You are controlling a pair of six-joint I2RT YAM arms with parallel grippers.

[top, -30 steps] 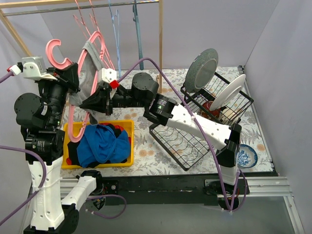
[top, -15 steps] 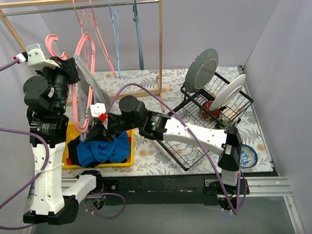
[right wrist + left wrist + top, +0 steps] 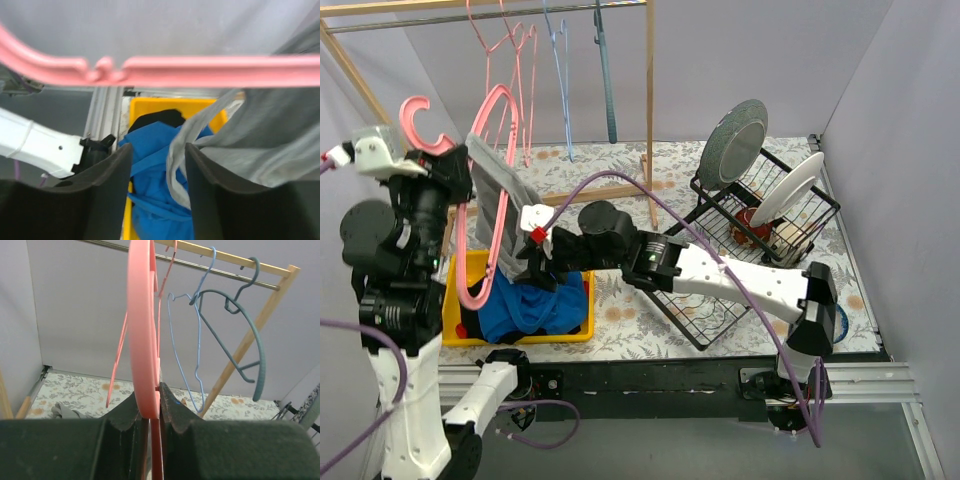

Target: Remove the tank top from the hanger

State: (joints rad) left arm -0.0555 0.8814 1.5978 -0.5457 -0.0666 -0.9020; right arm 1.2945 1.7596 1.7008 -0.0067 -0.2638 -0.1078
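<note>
The hanger (image 3: pixel 142 340) is thick pink plastic, stood nearly on end and pinched edge-on between the fingers of the left claw (image 3: pixel 150 402). Its hook rises above that claw and its long loop drops below it. The tank top (image 3: pixel 265 130) is pale grey and hangs on the hanger, on the side toward the right claw (image 3: pixel 156 147). One strap droops slack between that claw's parted fingers, and the hanger's bar crosses above the fingertips.
</note>
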